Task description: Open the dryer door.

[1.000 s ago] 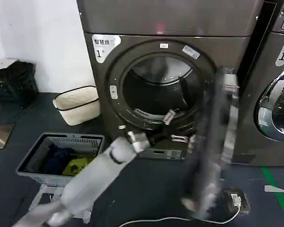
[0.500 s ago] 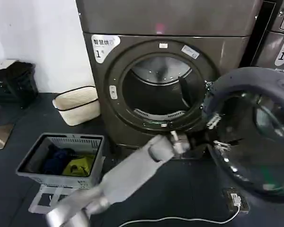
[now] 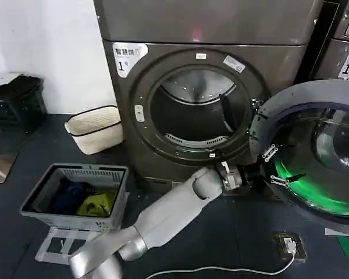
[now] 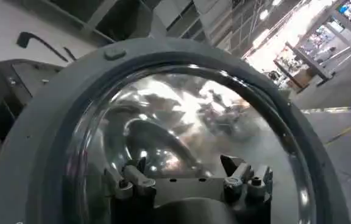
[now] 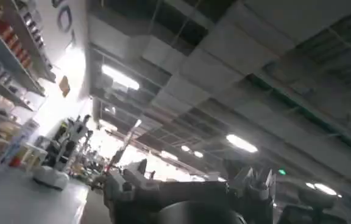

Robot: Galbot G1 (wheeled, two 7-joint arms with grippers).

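The left gripper (image 3: 266, 170), jaws parted and gripping nothing, reached low across the drum opening (image 3: 196, 110) and faced the grey-rimmed glass inner side of the dryer door (image 3: 314, 96), evidently placed to push it wide. The door stood swung out just beyond the gripper. Behind the arm, a laundry basket (image 3: 75, 172) sat on the floor.

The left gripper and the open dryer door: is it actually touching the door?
Cannot tell. In the head view the left gripper overlaps the inner face of the dryer door, near its hinge side, but neither contact nor a gap shows plainly.
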